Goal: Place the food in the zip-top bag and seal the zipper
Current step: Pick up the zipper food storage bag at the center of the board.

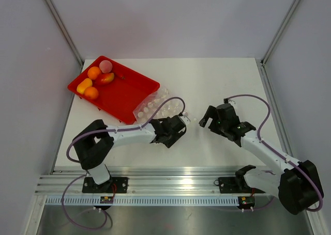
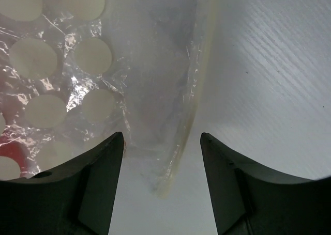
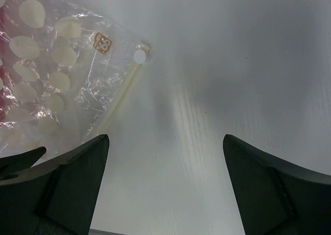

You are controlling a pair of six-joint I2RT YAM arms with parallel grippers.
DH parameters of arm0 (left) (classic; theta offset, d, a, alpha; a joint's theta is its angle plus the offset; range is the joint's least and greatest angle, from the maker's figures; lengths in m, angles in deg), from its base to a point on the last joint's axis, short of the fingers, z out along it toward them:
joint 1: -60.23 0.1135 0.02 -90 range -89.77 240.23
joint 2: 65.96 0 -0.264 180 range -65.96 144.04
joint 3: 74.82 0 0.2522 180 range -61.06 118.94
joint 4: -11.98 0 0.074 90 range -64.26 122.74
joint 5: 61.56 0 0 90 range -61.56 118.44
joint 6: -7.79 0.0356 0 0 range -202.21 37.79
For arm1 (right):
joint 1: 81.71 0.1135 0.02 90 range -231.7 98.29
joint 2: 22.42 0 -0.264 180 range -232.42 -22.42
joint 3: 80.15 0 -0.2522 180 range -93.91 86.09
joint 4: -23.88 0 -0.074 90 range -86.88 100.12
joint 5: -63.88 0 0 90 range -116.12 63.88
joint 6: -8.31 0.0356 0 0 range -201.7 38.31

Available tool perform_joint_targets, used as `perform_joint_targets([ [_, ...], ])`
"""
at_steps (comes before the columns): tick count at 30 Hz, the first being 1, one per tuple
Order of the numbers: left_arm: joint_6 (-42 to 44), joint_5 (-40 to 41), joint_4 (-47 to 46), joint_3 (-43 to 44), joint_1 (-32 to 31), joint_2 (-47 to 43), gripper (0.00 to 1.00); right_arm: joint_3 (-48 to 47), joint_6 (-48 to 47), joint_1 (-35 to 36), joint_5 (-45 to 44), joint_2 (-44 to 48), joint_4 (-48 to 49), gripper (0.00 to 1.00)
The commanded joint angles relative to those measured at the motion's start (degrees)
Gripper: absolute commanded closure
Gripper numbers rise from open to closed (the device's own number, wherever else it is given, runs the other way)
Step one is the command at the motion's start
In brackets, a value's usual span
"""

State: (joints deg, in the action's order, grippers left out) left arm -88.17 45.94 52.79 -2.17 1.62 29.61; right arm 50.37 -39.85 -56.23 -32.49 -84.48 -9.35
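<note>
The food sits in a red tray (image 1: pixel 129 93) at the back left: two orange balls (image 1: pixel 94 72), a pale pink ball (image 1: pixel 105 66), a red-orange oval (image 1: pixel 107 78) and a yellow-orange oval (image 1: pixel 84 85). The zip-top bag (image 1: pixel 160 106) lies flat on the table beside the tray, clear with pale round dots. My left gripper (image 1: pixel 182 121) is open at the bag's near right corner. In the left wrist view the bag (image 2: pixel 155 90) and its zipper (image 2: pixel 199 90) reach between the open fingers of the gripper (image 2: pixel 162 142). My right gripper (image 1: pixel 207 116) is open and empty over bare table, right of the bag (image 3: pixel 57 75) and zipper (image 3: pixel 121 108).
The white table (image 1: pixel 222 80) is walled at the back and both sides. A metal rail (image 1: pixel 176 175) carrying both arm bases runs along the near edge. A small white round tab (image 3: pixel 140 55) sits at the bag's corner.
</note>
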Motion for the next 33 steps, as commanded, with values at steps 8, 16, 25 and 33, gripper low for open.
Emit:
perform_joint_targets([
  [8, 0.5, 9.7, -2.8, 6.2, -0.4, 8.2, 0.44, -0.3, 0.3, -0.3, 1.5, -1.2, 2.3, 0.01],
  [16, 0.1, 11.4, -1.8, 8.3, -0.4, 9.5, 0.89, 0.0, 0.3, -0.4, 0.6, -0.3, 1.6, 0.01],
  [25, -2.5, 4.0, 1.4, 12.4, 0.4, 3.5, 1.0, 0.4, 2.3, -0.9, 3.3, 0.5, 2.5, 0.0],
  [33, -7.4, -14.7, 0.8, 13.5, 4.9, -1.0, 1.0, 2.9, 8.2, -1.3, 14.2, 0.9, 11.5, 0.01],
])
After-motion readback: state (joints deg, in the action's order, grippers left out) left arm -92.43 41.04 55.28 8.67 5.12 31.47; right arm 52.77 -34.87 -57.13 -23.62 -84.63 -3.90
